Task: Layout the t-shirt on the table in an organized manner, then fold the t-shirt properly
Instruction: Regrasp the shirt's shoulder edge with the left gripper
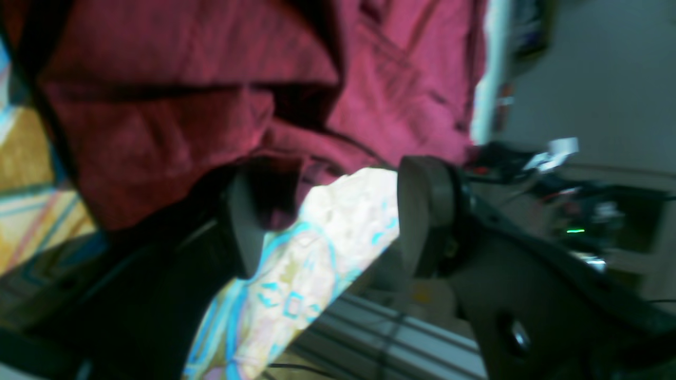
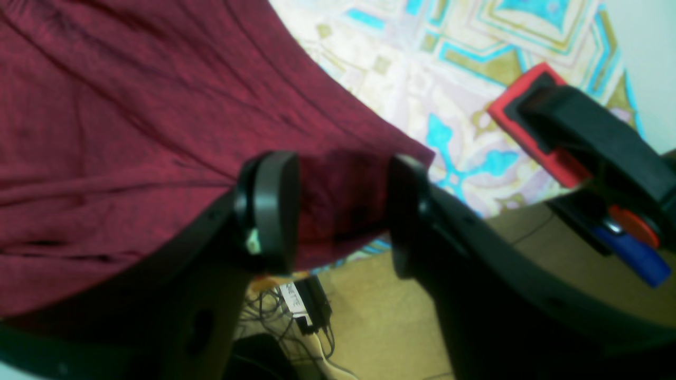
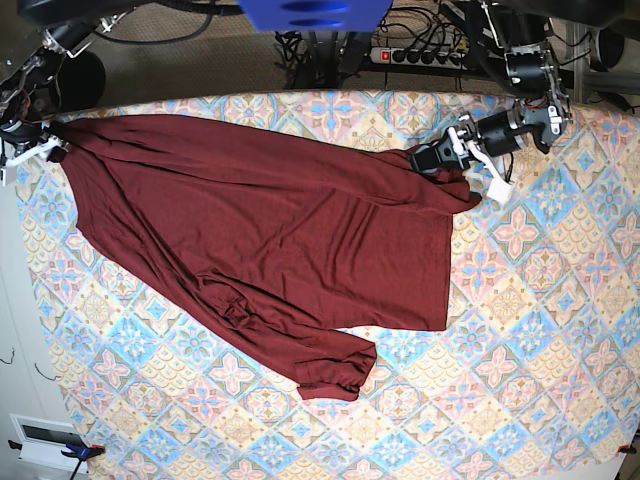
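The dark maroon t-shirt [image 3: 260, 230] lies spread across the table [image 3: 520, 380], reaching from the far left edge to right of centre, with one sleeve bunched toward the front. My left gripper [image 3: 440, 157] is at the shirt's right top corner. In the left wrist view, that gripper [image 1: 332, 216] is open, patterned table [image 1: 296, 264] shows in its gap, and the t-shirt [image 1: 158, 105] touches one finger [image 1: 245, 221]. My right gripper [image 3: 50, 150] is at the shirt's far left corner. In its wrist view the right gripper [image 2: 338, 211] stands open, with the edge of the t-shirt [image 2: 132, 105] lying in the gap at the rim of the table [image 2: 449, 68].
A red and black clamp [image 2: 554, 132] grips the table edge beside my right gripper. Cables and a power adapter [image 2: 309, 303] lie on the floor below it. A power strip with cables [image 3: 420, 50] lies behind the table. A metal rail [image 1: 380, 338] runs under the table edge.
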Controlling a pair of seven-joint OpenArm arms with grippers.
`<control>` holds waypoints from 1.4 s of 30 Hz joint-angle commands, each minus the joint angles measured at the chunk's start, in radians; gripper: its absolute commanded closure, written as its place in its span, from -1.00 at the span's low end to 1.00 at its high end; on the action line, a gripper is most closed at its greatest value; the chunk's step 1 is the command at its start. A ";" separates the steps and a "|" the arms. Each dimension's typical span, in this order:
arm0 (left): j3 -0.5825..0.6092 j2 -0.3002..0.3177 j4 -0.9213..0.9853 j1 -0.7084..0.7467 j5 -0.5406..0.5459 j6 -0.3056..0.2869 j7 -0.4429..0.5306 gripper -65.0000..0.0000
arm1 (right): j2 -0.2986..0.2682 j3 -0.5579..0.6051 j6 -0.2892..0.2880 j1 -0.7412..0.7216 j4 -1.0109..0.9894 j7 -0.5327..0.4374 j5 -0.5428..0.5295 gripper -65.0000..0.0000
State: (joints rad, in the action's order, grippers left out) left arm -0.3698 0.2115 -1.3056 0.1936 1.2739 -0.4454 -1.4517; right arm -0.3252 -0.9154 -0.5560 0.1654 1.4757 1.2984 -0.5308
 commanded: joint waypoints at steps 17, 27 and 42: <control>-0.042 0.070 -0.164 0.225 0.072 -0.014 0.055 -0.16 | -0.025 -0.004 -0.002 -0.007 0.018 -0.015 -0.012 0.19; -0.153 0.026 -0.268 0.286 0.063 0.023 0.055 -0.16 | -0.022 -0.004 -0.002 -0.007 0.018 -0.013 -0.010 0.19; -0.160 -0.108 -0.268 0.174 -0.049 0.150 0.072 -0.16 | -0.022 -0.003 -0.002 -0.007 0.018 -0.013 -0.010 0.19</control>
State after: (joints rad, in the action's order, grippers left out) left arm -0.5274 0.1017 -1.5570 0.3706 1.2087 -0.2913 -1.3792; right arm -0.3210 -0.9150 -0.5556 0.1658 1.4754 1.2984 -0.5282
